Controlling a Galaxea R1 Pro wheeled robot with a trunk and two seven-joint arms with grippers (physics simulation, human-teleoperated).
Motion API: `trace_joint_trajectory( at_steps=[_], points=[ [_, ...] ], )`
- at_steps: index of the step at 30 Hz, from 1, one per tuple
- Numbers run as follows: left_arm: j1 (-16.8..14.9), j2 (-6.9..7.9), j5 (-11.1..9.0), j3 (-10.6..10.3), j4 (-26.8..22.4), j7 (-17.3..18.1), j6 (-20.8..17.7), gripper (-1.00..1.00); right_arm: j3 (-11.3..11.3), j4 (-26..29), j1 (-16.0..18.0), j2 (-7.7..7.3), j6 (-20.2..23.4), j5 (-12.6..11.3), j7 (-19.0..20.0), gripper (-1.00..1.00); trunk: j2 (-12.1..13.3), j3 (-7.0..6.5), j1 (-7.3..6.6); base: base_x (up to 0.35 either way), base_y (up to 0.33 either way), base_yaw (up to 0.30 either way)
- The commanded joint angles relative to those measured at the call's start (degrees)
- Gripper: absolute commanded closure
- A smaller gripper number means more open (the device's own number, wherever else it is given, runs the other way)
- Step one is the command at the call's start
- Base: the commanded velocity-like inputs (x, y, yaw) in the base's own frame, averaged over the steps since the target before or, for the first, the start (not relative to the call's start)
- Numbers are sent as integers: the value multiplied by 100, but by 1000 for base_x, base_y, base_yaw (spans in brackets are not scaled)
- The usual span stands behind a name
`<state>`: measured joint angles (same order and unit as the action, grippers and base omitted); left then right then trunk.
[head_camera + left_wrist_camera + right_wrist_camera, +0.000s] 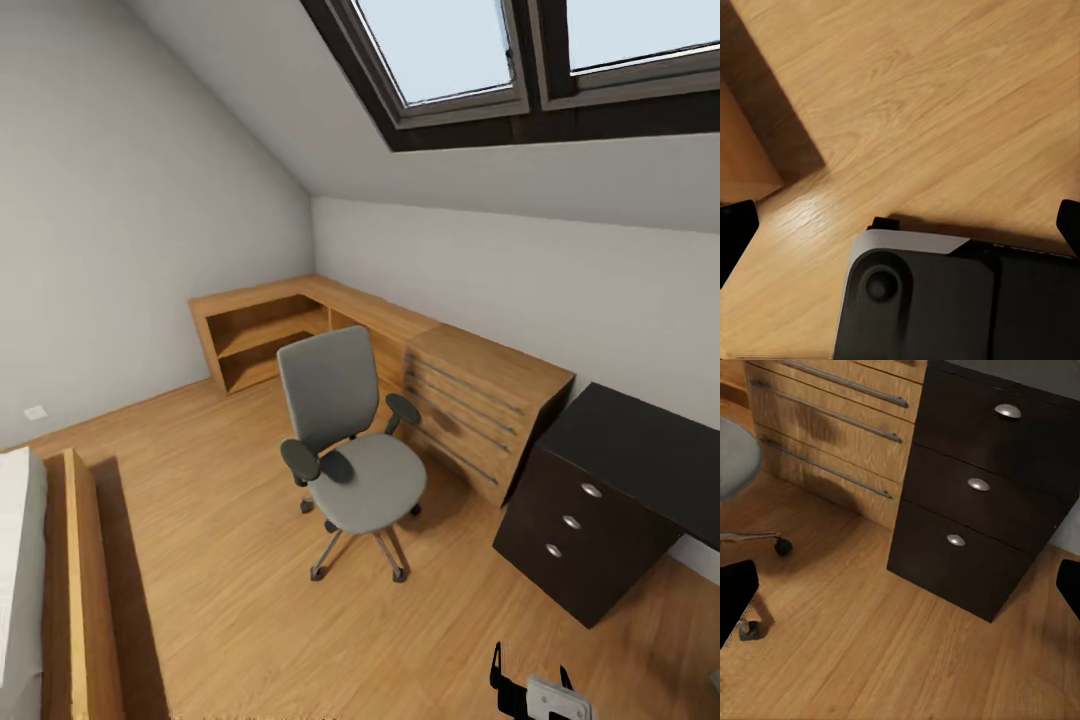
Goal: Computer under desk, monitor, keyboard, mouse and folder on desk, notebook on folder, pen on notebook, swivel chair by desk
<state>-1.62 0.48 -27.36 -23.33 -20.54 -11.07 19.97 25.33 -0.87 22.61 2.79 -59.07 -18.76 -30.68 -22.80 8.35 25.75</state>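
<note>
Swivel chair: seat bare, mid-floor, side-on to light wooden drawer unit.
Pincers: both spread, empty.
Approach: slowly, base clear of chair wheels.

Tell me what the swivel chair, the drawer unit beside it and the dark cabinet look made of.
Swivel chair: grey matte padding, probably fabric; armrests black, likely plastic; legs look metallic. Light drawer unit: wood or wood veneer, visible grain, long grey bar handles. Dark cabinet: near-black matte panels, perhaps stained wood or laminate, with small shiny metal-looking pulls.
</note>
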Motion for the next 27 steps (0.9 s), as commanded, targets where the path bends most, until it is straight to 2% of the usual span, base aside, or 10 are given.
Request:
trace_joint_trajectory(
  at_steps=[1,13,19,27],
  points=[
    [-5,5,-24,-49,-3,-44,15,-100,51,-9,6,2,-16,-30,-25,-100,-12,16,3,0,0,261],
    [-5,5,-24,-49,-3,-44,15,-100,42,-9,6,-6,-27,-32,-32,-100,-12,68,3,0,0,261],
    [-5,5,-24,-54,-3,-44,15,-100,34,-2,6,-165,-26,-47,-42,-100,-12,94,3,0,0,261],
    [-5,5,-24,-54,-3,-44,20,-100,41,-1,6,-190,-25,-41,-40,-100,-12,129,3,1,0,261]
  ],
)
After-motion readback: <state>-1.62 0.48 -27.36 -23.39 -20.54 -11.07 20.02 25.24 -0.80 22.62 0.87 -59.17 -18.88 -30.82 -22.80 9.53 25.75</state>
